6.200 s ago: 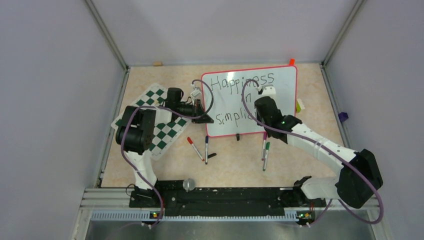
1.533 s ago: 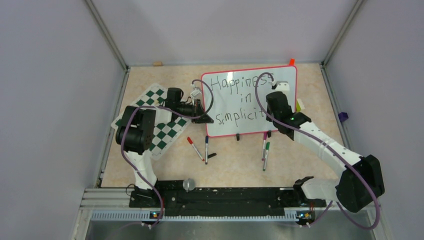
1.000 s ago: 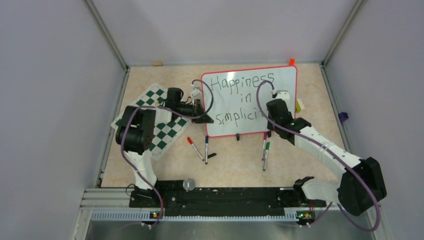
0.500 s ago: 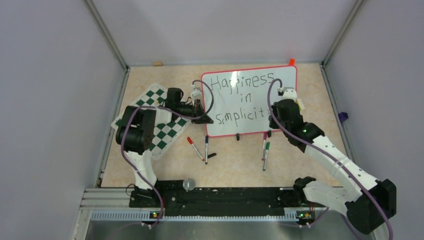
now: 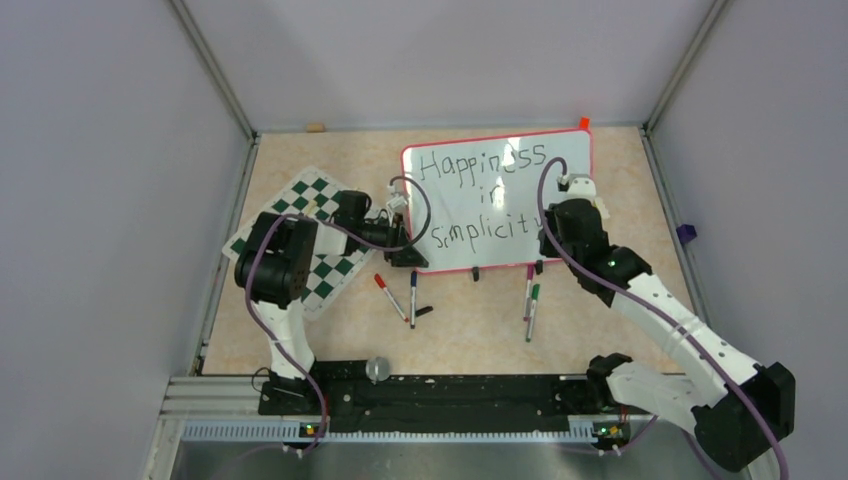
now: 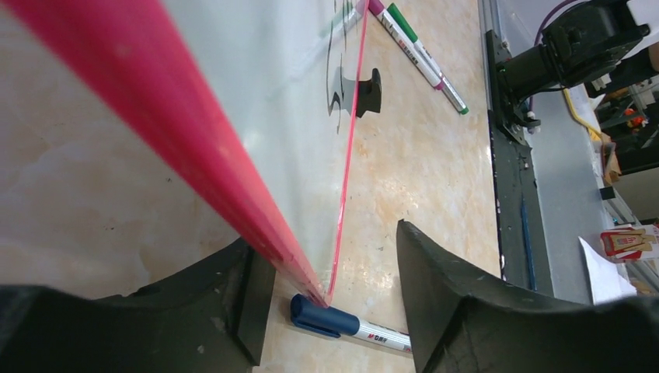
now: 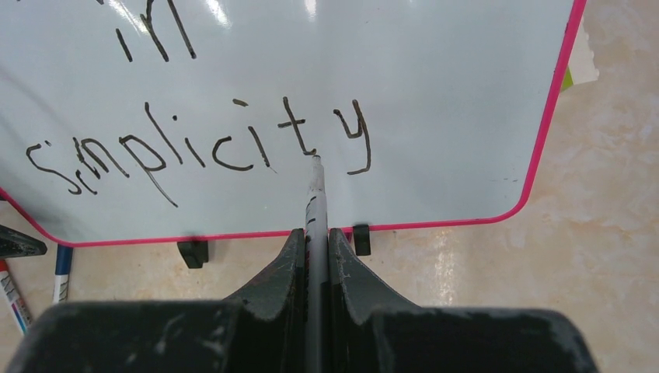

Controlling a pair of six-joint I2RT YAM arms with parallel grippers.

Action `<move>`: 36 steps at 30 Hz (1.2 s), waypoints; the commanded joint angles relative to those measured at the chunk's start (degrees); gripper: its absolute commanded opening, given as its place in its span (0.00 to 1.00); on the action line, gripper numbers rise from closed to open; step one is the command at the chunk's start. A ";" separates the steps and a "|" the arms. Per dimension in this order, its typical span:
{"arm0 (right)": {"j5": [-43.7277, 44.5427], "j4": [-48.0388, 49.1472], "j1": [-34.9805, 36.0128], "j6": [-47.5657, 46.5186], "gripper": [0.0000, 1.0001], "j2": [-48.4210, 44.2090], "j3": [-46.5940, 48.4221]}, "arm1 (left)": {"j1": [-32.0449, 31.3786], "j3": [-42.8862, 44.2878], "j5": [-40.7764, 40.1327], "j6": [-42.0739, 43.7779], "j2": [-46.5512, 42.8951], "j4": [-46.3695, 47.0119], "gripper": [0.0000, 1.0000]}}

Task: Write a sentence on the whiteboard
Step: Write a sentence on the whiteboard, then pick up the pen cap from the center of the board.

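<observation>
Top view: whiteboard (image 5: 497, 205) sits at the table's rear centre, "Happiness in Simplicity" written on it; chess mat (image 5: 300, 240) to its left; left gripper (image 5: 405, 252) at its lower left corner.

Left wrist: jaws spread, the board's red corner between them; blue-capped marker (image 6: 317, 317) lies just below.

Right wrist: right gripper (image 7: 315, 247) clamped on a pale marker (image 7: 315, 194); tip at the foot of the "t".

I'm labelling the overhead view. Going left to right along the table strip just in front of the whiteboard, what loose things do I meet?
chess mat → red-capped marker → blue-capped marker → pair of purple and green markers
</observation>
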 commanded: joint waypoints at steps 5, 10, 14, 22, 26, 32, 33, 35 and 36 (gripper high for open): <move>0.50 1.00 -0.71 -1.01 0.00 -2.34 2.54 | 2.21 -2.11 -1.44 4.44 -6.89 -3.85 0.74; 0.82 1.38 -0.72 -1.01 0.00 -3.33 2.55 | 6.06 -7.58 -2.91 -1.25 -11.36 5.80 0.75; 0.46 1.89 -0.72 -1.02 0.00 -3.83 2.46 | 8.78 -15.64 -5.79 -11.61 -15.92 20.70 0.73; -1.99 3.90 -0.72 -1.33 0.00 -3.86 2.03 | 8.06 -21.29 -29.22 -7.01 -42.24 3.24 0.69; -2.46 4.49 -0.65 -1.28 0.00 -4.40 2.01 | 8.09 -22.18 -38.87 -4.86 -48.58 -4.79 0.55; -2.25 5.00 -0.72 -1.74 0.00 -5.22 2.10 | 8.16 -26.25 -52.93 -7.83 -53.53 -6.33 0.99; -2.40 5.12 -0.72 -1.75 0.00 -5.24 2.10 | 8.12 -27.43 -54.23 -8.23 -55.13 -5.18 0.99; -2.80 5.28 -0.72 -1.77 0.00 -5.23 2.08 | 8.13 -30.21 -56.58 -8.84 -58.81 -2.55 0.99; -2.91 5.33 -0.72 -1.77 0.00 -5.29 2.10 | 8.13 -31.27 -58.58 -9.59 -60.91 -2.03 0.99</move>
